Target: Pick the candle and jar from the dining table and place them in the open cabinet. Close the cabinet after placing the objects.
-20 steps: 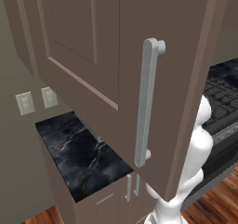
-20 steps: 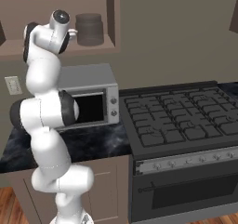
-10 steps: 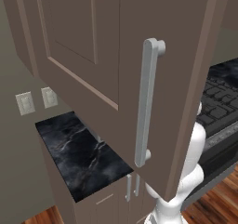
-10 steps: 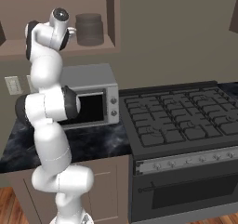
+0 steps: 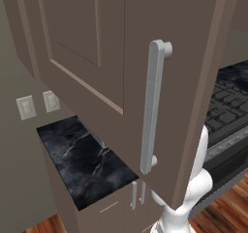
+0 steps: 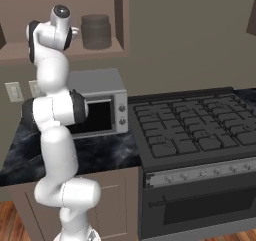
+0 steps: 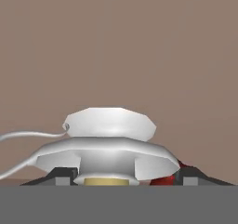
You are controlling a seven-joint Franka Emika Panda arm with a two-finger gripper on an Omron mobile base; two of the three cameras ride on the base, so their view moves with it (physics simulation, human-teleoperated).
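The hand view looks straight at the candle (image 7: 109, 149), very close. Its silvery round holder has a thin wire handle off to the left, and the yellowish stick shows at the lower edge. My gripper (image 7: 124, 177) is shut on the holder, one dark fingertip on each side of its rim. Something red peeks out beside the right fingertip. Plain taupe cabinet wall lies behind. In the right base view the arm reaches up into the open cabinet (image 6: 60, 51). The cabinet door (image 5: 82, 48), with its pale bar handle (image 5: 152, 106), hangs open close to the left base camera.
A dark grey canister (image 6: 96, 31) stands on the cabinet shelf right of the hand. Below are a grey microwave (image 6: 97, 107) on the black marble counter (image 5: 82, 164) and a black stove (image 6: 195, 130) to the right. Wall outlets (image 5: 26, 107) sit behind the counter.
The arm has straightened a little, its elbow shifting right and the hand rising slightly at the cabinet shelf. The door and counter have not moved.
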